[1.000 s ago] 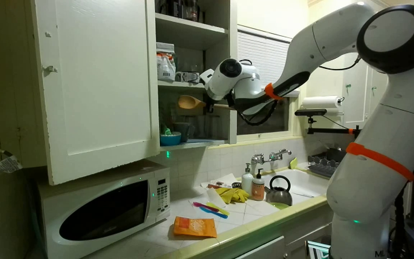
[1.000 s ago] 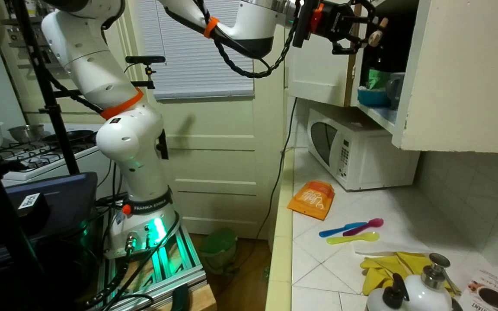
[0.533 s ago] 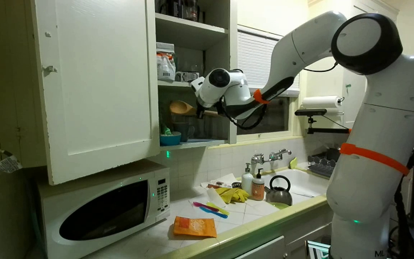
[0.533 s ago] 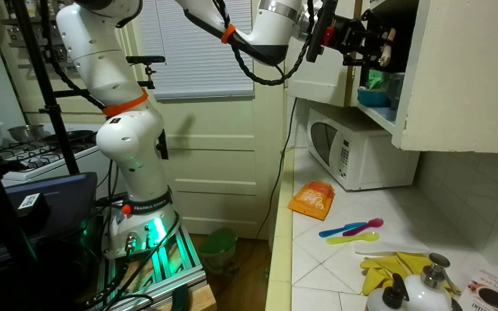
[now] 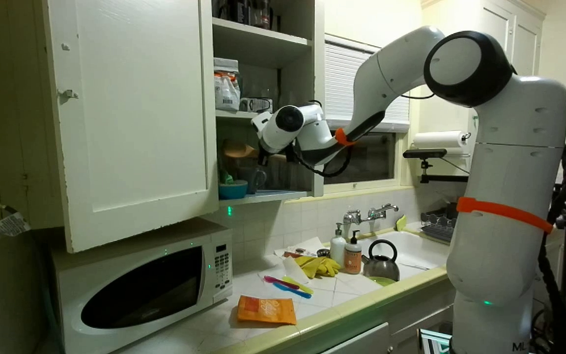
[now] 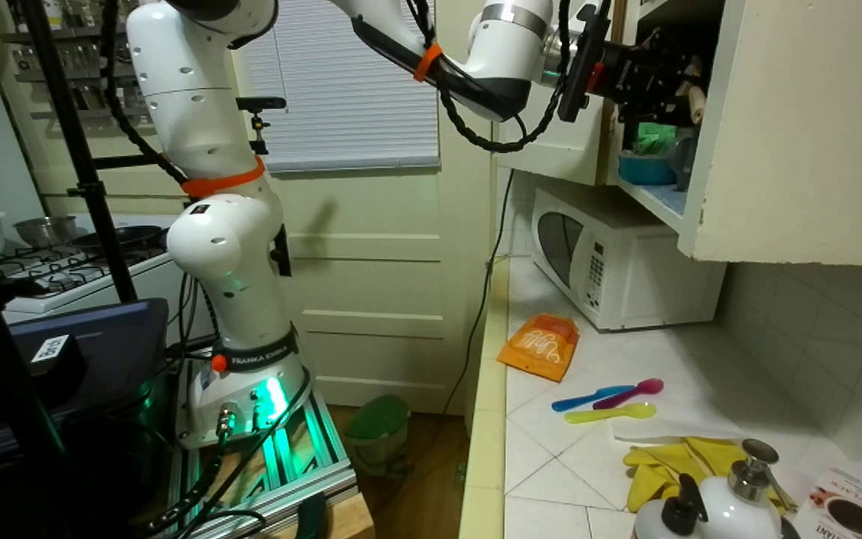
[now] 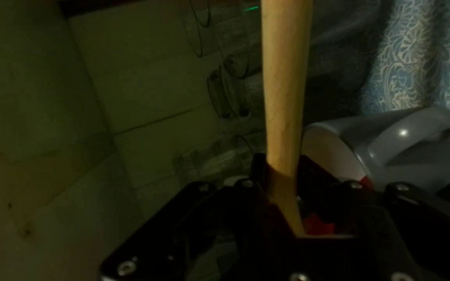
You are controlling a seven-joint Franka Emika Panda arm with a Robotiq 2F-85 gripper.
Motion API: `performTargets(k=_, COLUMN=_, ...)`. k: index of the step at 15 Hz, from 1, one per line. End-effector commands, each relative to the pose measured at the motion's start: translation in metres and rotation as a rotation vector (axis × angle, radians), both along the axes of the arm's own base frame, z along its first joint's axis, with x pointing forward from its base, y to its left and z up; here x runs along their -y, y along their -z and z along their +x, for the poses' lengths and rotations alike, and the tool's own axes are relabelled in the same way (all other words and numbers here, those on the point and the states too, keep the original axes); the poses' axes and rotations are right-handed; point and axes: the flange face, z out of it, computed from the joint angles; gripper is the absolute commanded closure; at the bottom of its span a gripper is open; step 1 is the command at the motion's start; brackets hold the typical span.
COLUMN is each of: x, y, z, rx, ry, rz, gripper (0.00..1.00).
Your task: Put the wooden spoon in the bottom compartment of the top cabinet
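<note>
The wooden spoon shows its bowl (image 5: 236,150) and part of its handle in an exterior view. In an exterior view its pale end (image 6: 696,105) shows at the cabinet opening. My gripper (image 7: 281,171) is shut on the spoon's handle (image 7: 286,86), which stands between the fingertips in the wrist view. The gripper also shows in both exterior views (image 5: 264,156) (image 6: 678,90). It holds the spoon level inside the bottom compartment (image 5: 273,196), above the shelf floor (image 6: 652,196). The top cabinet's door (image 5: 140,113) stands open. Part of the handle is hidden behind the wrist.
A teal bowl (image 5: 233,190) and a grey mug (image 7: 408,144) stand on the shelf under the spoon. Clear glasses (image 7: 229,89) stand farther back. A shelf board (image 5: 236,114) lies above the gripper. The microwave (image 5: 221,265) and an orange pouch (image 5: 266,310) are on the counter.
My gripper has moved down and farther into the bottom compartment, carrying the spoon. In an exterior view the spoon's bowl has shifted left and slightly down. The grip has stayed shut.
</note>
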Motion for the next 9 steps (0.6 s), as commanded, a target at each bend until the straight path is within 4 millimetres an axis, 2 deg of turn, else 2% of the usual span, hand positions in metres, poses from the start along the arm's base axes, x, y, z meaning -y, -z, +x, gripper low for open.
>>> performTargets(k=1, x=-0.003, y=0.0, z=0.017, rx=0.009, ry=-0.047, rz=-0.036, gripper=0.94)
performTargets(k=9, x=-0.014, y=0.007, z=0.047, rx=-0.005, ry=-0.09, rz=-0.062, gripper=0.94)
